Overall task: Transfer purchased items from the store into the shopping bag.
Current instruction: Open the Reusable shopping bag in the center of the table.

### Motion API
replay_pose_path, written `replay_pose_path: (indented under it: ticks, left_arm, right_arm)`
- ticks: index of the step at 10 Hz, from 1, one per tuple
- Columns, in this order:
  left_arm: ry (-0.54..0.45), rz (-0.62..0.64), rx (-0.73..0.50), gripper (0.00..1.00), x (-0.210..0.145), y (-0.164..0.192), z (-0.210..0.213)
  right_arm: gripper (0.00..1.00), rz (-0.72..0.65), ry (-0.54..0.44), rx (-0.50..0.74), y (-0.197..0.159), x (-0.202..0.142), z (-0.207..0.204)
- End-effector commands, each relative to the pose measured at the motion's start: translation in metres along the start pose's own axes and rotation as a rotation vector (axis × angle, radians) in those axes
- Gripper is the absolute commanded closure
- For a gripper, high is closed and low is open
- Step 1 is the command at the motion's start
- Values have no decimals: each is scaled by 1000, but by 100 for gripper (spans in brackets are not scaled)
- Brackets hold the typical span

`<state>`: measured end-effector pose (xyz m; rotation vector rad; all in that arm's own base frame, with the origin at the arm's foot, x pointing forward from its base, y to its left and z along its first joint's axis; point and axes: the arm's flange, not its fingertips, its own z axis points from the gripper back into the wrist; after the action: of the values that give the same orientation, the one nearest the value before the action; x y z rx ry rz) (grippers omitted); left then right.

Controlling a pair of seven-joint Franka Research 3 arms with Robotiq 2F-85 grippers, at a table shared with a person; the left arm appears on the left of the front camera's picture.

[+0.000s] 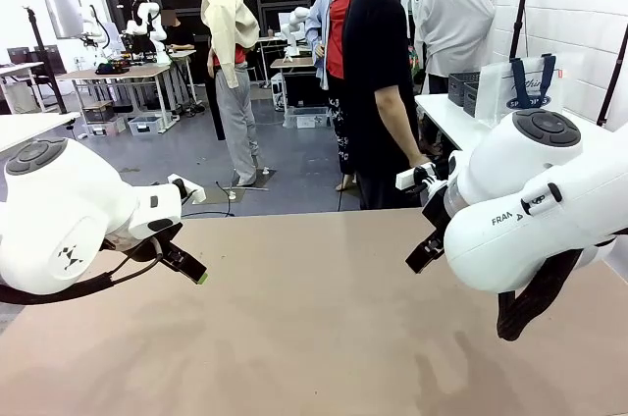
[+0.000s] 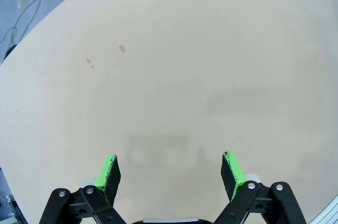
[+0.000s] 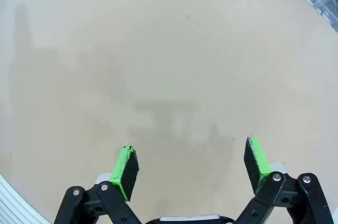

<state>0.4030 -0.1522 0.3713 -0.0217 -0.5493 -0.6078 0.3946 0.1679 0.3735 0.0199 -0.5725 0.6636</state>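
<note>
Found the tan worktop (image 1: 314, 338) with a person (image 1: 378, 73) in black standing at its far edge. Spotted the shopping bag (image 1: 518, 90) upright on a white side worktop (image 1: 444, 120) at far right, just beside the dark grey basket (image 1: 461, 87). Noted left end effector (image 2: 171, 166) and right end effector (image 3: 190, 163) spread wide above the tan surface, gripping nothing.
</note>
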Motion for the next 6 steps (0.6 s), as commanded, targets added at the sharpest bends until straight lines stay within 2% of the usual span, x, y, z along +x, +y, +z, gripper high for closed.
replay_pose_path:
  ticks: [1,6]
  left_arm:
    - [0,2,1,0,0,1,0]
    - [0,2,1,0,0,1,0]
  right_arm:
    - [0,-1,0,0,0,0,0]
    - [0,-1,0,0,0,0,0]
